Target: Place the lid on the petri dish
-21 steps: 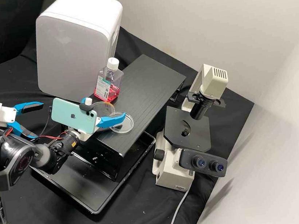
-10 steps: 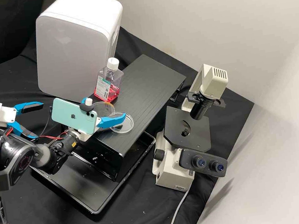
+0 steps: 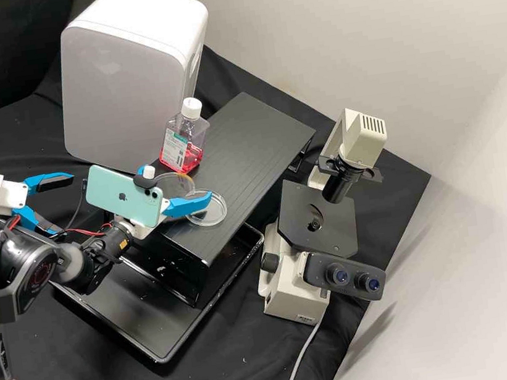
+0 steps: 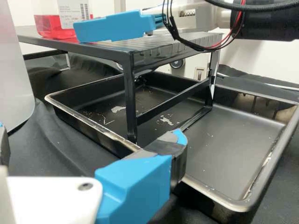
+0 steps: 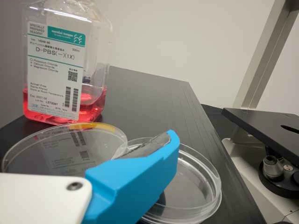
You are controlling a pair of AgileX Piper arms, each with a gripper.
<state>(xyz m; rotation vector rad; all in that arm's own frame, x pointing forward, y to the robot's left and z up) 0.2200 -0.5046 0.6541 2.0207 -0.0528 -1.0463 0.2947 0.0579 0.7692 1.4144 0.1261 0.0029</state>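
The right fingers (image 5: 135,177) pinch the lid (image 5: 60,149) by its rim and hold it tilted between the flask (image 5: 65,70) and the dish (image 5: 196,182), which lies on the rack (image 5: 154,98) near the flask. The lid should travel away from the flask until centred over the dish, then level, lower and nest before release. A tilted drop may shove the dish. The left fingers (image 3: 46,178), well apart from the flask, gape wide and hold nothing.

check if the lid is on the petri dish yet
Off. The lid sits tilted in the right gripper beside the petri dish, which lies open on the black rack.
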